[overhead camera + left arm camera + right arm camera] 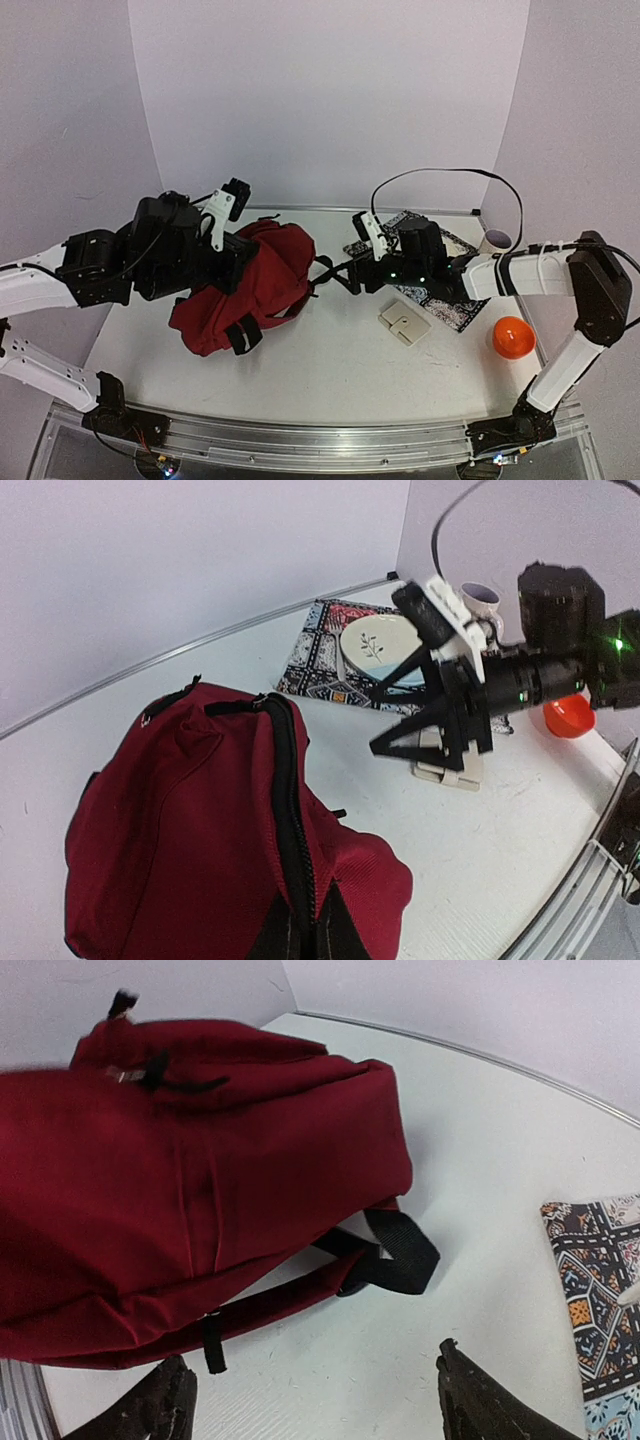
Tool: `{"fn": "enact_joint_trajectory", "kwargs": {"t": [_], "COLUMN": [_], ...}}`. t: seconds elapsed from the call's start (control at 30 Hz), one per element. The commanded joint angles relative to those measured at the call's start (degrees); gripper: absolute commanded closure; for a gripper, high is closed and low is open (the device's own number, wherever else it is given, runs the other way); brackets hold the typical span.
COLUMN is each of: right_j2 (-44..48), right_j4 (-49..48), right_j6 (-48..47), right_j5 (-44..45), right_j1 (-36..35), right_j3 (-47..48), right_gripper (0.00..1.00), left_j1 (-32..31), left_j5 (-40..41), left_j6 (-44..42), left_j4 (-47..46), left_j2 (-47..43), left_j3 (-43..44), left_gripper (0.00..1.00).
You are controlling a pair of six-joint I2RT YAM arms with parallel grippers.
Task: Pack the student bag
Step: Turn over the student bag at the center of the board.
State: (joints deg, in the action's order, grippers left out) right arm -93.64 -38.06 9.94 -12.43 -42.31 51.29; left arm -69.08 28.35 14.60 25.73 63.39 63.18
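The student bag lies on the left-centre part of the table, slumped on its side with its dark red fabric bunched up toward the left arm. Its black zipper runs down the middle in the left wrist view. The left gripper sits on top of the bag. In its own camera its dark fingertips stand close together at the zipper line with a narrow strip of the bag between them, so it appears pinched on the fabric there. The right gripper reaches in from the right, low over the table, just beside the bag's right end. Its fingers are spread wide with only bare table between them, and a black strap loop lies a little ahead of them. Behind the right arm a patterned cloth lies flat with a white plate on it. A white mug stands near the back right corner. A small beige object lies just in front of the cloth, and an orange cup stands well to the right.
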Motion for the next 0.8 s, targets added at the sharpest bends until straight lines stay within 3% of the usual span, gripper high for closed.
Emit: {"fn": "enact_joint_trajectory", "kwargs": {"t": [0.0, 0.2, 0.4, 0.63, 0.77], "right_j2": [2.6, 2.4, 0.8, 0.7, 0.8], "right_j4": [-6.6, -7.5, -8.3, -13.1, -18.7], "right_j6": [-8.7, -14.3, -14.9, -10.8, -4.6], "right_j5": [-2.7, -2.8, -3.7, 2.9, 7.0], "right_j1": [-3.1, -7.7, -9.9, -13.3, -15.2], "right_j3": [-2.1, -1.5, 0.1, -2.0, -3.9], "right_gripper": [0.16, 0.11, 0.1, 0.06, 0.03], "left_j1": [0.6, 5.1, 11.7, 13.0, 13.4], "left_j5": [4.5, 2.0, -5.5, -5.5, -5.6], "left_j6": [-3.5, -3.3, -3.6, -4.8, -4.5], "left_j4": [-5.5, -2.5, 0.0, 3.4, 3.5], "left_j2": [2.0, 7.5, 13.4, 22.1, 25.2], "left_j3": [12.5, 22.3, 33.6, 47.6, 51.2], "left_gripper": [1.0, 1.0, 1.0, 1.0, 1.0]}}
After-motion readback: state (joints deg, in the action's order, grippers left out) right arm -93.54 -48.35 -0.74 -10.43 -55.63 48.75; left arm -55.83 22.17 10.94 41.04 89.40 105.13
